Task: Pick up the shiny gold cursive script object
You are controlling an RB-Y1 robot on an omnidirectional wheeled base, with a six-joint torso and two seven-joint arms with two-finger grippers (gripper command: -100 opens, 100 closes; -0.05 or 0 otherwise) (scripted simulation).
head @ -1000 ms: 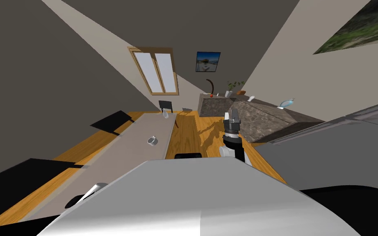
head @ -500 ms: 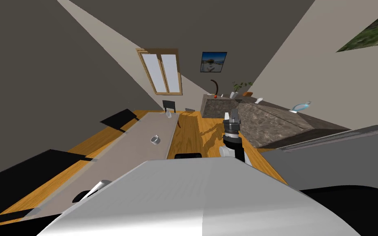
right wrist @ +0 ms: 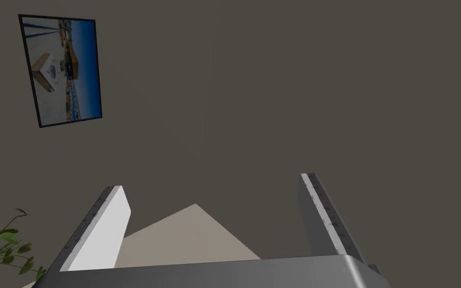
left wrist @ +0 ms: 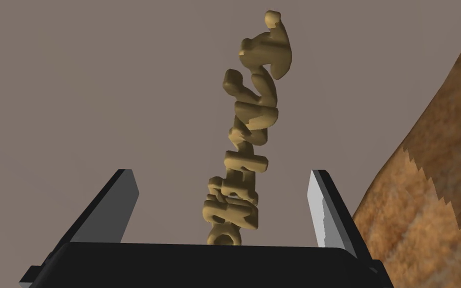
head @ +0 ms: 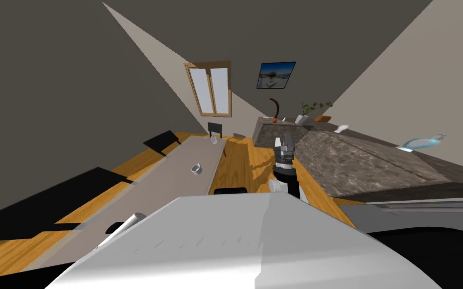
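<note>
**Left gripper lined up on the gold lettering.** The left gripper (left wrist: 223,172) hung low over a flat grey-brown surface (left wrist: 74,100). Its two blade fingers stood wide apart, with the shiny gold cursive script object (left wrist: 254,115) lying between them and touching neither. The lumpy lettering lay flat, its long axis running straight out from the gripper's dark body. Its near end was tucked close against that body and its far end reached well past the fingertips.

The left arm was plainly the nearer one. The grasp looked to need little more than a squeeze across the script's narrow width, followed by a lift.

The surface matched the top of the long grey-brown table (head: 175,180). A mottled orange-brown object with a curved edge showed to the right of the script, which lay slightly closer to the finger on that side.

The right gripper (head: 285,139) was held up beside the table, over the floor between the table and a dark stone-patterned counter (head: 356,160). Its fingers were likewise spread and held nothing.

On the table, a small grey cup (head: 197,168) stood about midway along and a clear glass (head: 214,139) stood at the far end, where a dark chair (head: 215,129) was drawn up. Beyond the table's far end, a wood-framed window (head: 210,89) was set in the pale wall.
</note>
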